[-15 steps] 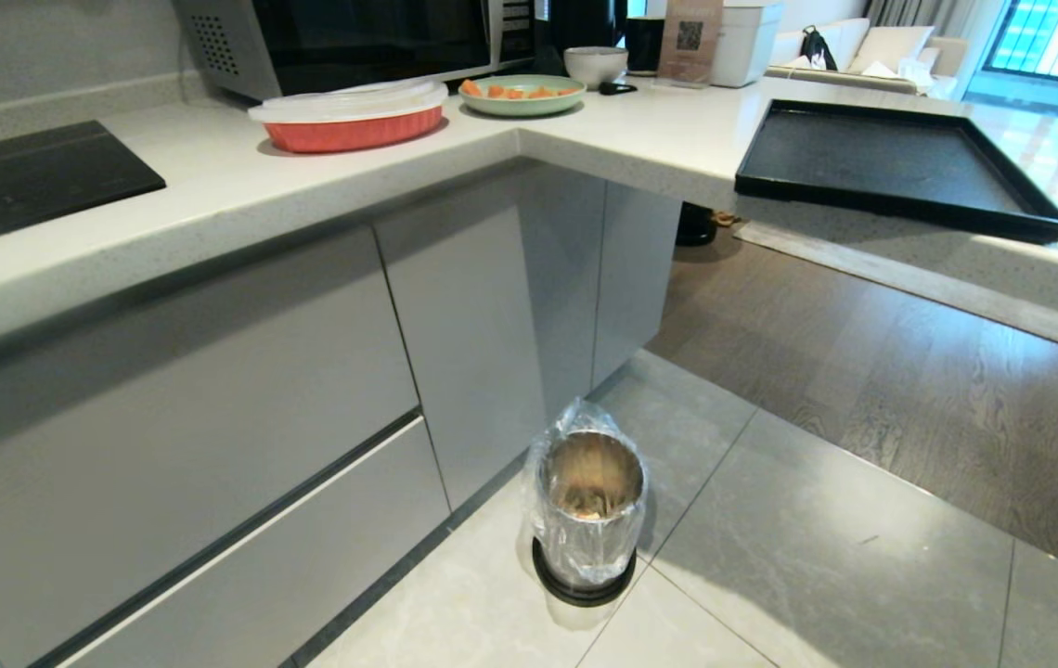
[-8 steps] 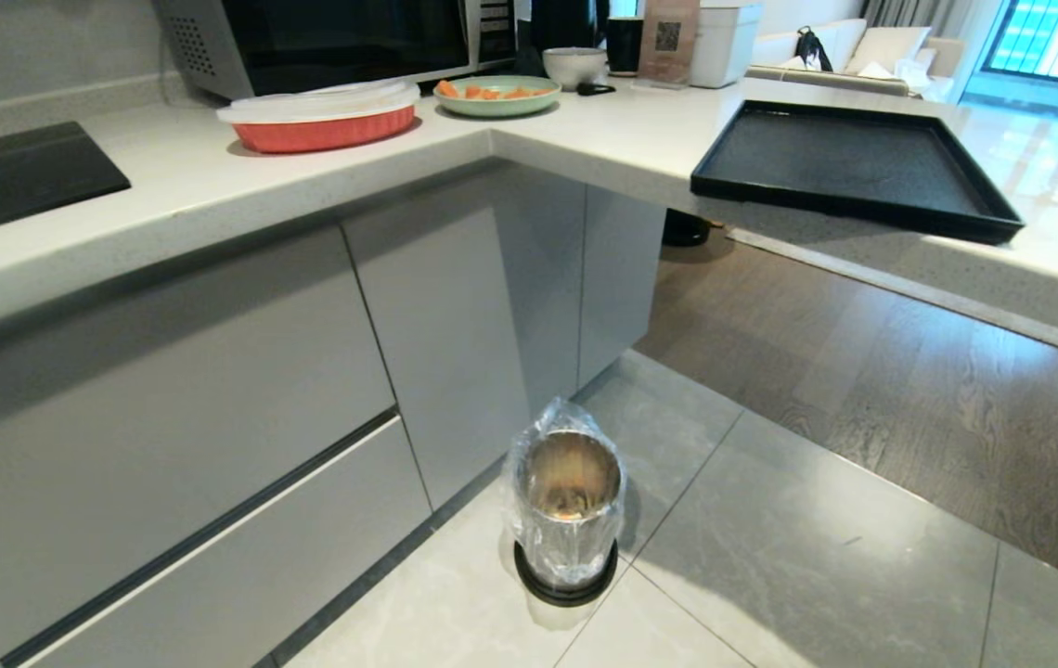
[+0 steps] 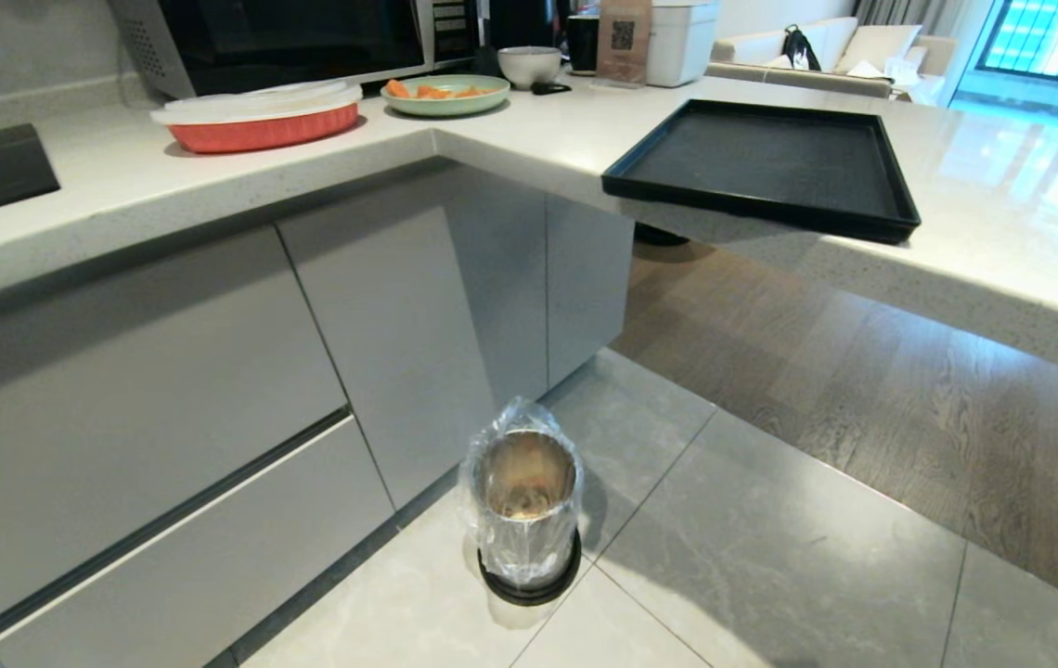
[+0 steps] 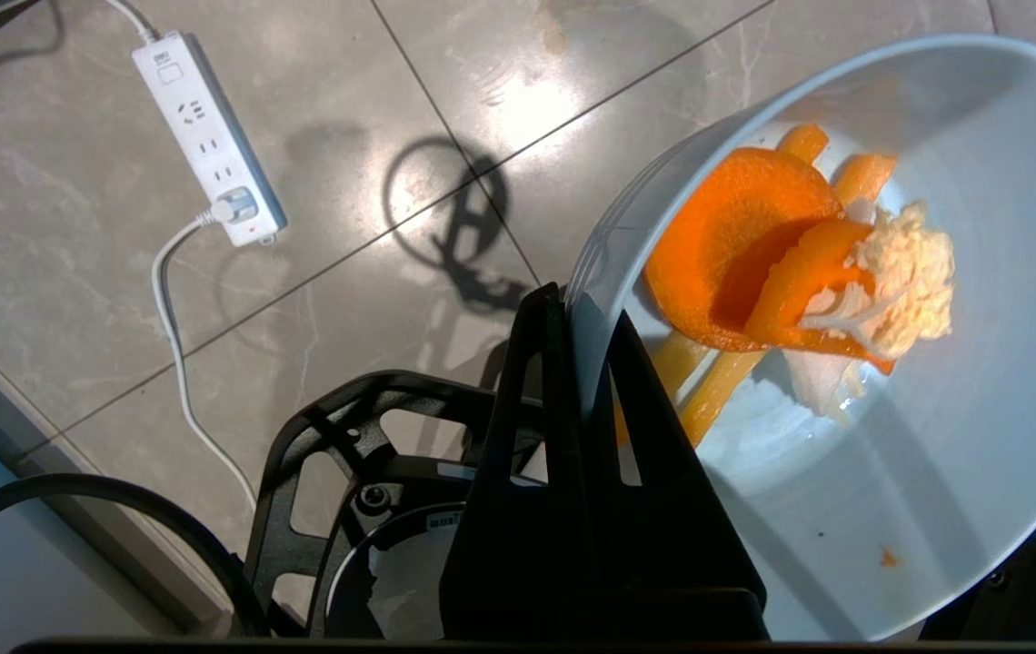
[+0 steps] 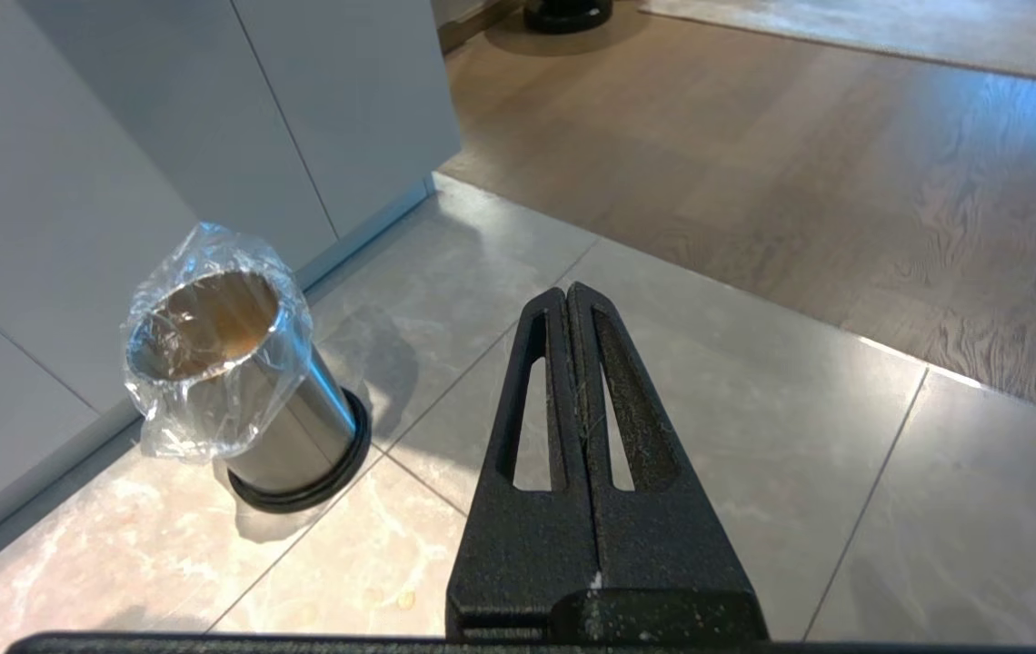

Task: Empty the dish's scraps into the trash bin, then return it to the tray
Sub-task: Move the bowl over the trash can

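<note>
In the left wrist view my left gripper (image 4: 575,313) is shut on the rim of the dish (image 4: 936,472), a white bowl held above the tiled floor. The scraps (image 4: 791,263), orange carrot slices and a pale vegetable bit, lie inside it. The trash bin (image 3: 525,520), shiny metal with a clear bag and a black base, stands on the floor by the cabinet corner. It also appears in the right wrist view (image 5: 236,391). The black tray (image 3: 761,162) lies on the counter with one corner past the edge. My right gripper (image 5: 569,295) hangs shut and holds nothing, to the bin's right.
Grey cabinets (image 3: 213,371) stand just behind the bin. On the counter are a lidded red baking dish (image 3: 260,125), a green plate of carrot (image 3: 445,95) and a white bowl (image 3: 529,65). A white power strip (image 4: 209,136) and its cord lie on the tiles.
The whole head view has slid to the left, so the camera has moved; bin and tray now sit further left in the picture. Neither thing itself has moved.
</note>
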Robot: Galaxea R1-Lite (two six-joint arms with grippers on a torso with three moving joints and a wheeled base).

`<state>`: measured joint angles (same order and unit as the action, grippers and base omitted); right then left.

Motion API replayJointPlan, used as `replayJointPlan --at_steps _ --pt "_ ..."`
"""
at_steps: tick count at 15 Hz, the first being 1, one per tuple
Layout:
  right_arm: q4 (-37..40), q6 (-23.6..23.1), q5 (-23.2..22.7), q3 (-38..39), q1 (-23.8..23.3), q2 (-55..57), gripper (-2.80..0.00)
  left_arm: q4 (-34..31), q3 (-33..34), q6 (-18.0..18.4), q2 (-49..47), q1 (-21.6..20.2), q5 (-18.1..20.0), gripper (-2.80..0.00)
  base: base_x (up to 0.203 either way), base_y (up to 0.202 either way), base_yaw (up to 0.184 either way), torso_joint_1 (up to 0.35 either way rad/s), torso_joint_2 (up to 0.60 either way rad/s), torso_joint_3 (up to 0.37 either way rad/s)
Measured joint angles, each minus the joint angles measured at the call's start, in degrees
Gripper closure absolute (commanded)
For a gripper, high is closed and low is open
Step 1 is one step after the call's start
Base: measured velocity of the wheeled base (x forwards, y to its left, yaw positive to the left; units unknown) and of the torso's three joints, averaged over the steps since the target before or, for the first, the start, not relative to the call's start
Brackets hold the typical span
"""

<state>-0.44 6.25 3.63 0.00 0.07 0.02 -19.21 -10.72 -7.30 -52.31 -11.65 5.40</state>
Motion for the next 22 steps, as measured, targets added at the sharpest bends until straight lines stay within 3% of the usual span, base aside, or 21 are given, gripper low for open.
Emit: replayJointPlan --at_steps 6,11,22 --pt "0.0 0.0 0.1 0.0 0.0 0.0 0.0 0.7 0.3 0.0 0.0 0.4 0.3 0.0 0.0 0.0 0.0 0.0 0.0 0.0" --pt "0.0 0.0 0.1 0.0 0.0 0.0 0.0 10.4 4.4 0.4 0.0 0.4 0.0 0.0 0.0 0.0 0.0 0.0 0.0 0.0" --pt "0.0 0.0 0.1 0.0 0.0 0.0 0.0 10.8 5.1 0.4 -0.2 1.2 -1.1 0.0 0.0 0.0 0.0 0.0 0.0 0.0"
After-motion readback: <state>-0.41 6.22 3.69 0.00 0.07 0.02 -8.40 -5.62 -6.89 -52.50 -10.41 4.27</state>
